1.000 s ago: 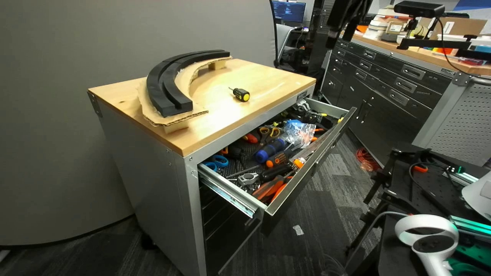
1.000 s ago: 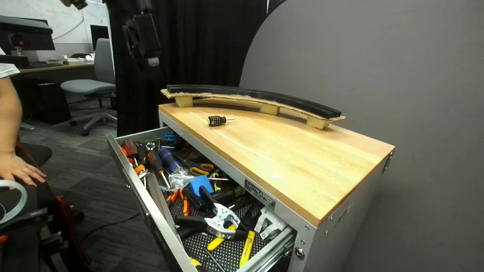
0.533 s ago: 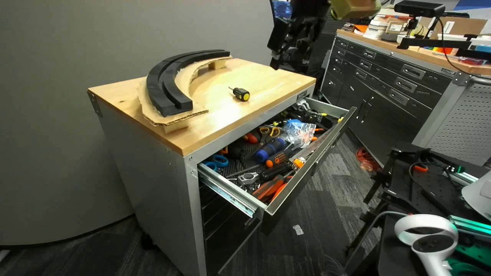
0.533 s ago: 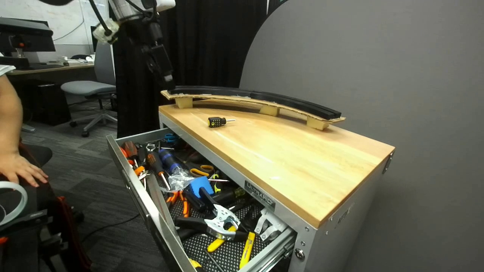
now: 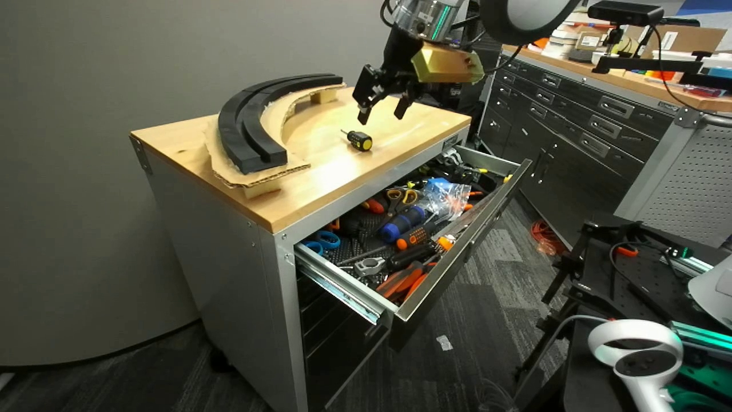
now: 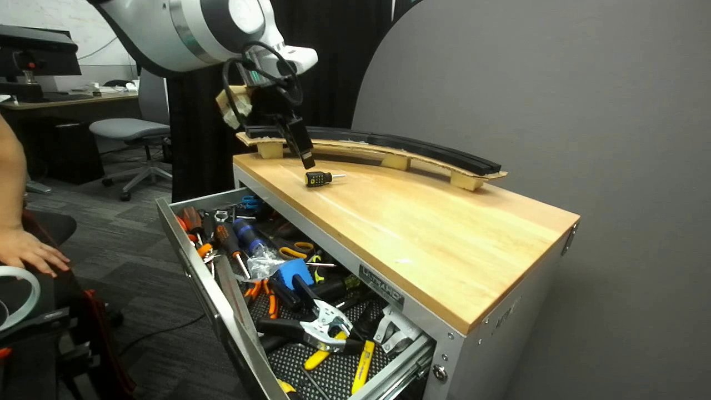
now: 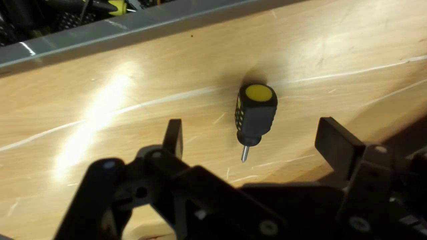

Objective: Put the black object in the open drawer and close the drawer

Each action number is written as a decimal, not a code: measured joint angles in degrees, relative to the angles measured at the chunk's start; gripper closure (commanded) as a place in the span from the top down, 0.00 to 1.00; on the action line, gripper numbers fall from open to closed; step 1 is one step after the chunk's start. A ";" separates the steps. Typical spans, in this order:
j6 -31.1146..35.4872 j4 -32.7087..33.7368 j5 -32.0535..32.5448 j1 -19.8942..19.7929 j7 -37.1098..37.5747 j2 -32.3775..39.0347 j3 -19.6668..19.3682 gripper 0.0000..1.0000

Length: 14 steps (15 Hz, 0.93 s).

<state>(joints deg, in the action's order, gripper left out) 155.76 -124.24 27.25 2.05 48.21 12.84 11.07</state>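
Note:
The black object is a small stubby screwdriver with a yellow spot on its handle end. It lies on the wooden top in both exterior views. In the wrist view the screwdriver shows whole, its metal tip toward the gripper base. My gripper is open and empty, above the wooden top close to the screwdriver. In the wrist view the fingers stand wide apart, one on each side of it, not touching it. The topmost drawer is pulled out and holds many tools; it also shows in an exterior view.
Large black curved pieces sit on a cardboard stand on the wooden top, behind the screwdriver. A grey partition rises behind the cabinet. A person's hand rests at the side. A long dark cabinet stands farther back.
The arm has come into view and moved down and inward over the wooden top, bringing the open gripper close above the screwdriver. The screwdriver and the drawer have not moved.

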 measured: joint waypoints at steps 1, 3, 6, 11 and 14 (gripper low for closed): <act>0.83 1.51 0.00 0.00 0.01 1.97 -0.12 1.00; 2.15 4.16 0.00 0.01 0.25 5.16 -0.18 0.75; 3.88 6.94 1.26 0.56 1.84 8.13 -1.22 0.56; 4.30 8.01 4.11 1.77 4.89 9.81 -3.97 0.19; 4.58 8.10 4.00 2.03 5.59 9.92 -3.99 0.14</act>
<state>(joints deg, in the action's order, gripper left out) 160.34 -116.13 31.25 4.08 53.80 22.75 7.09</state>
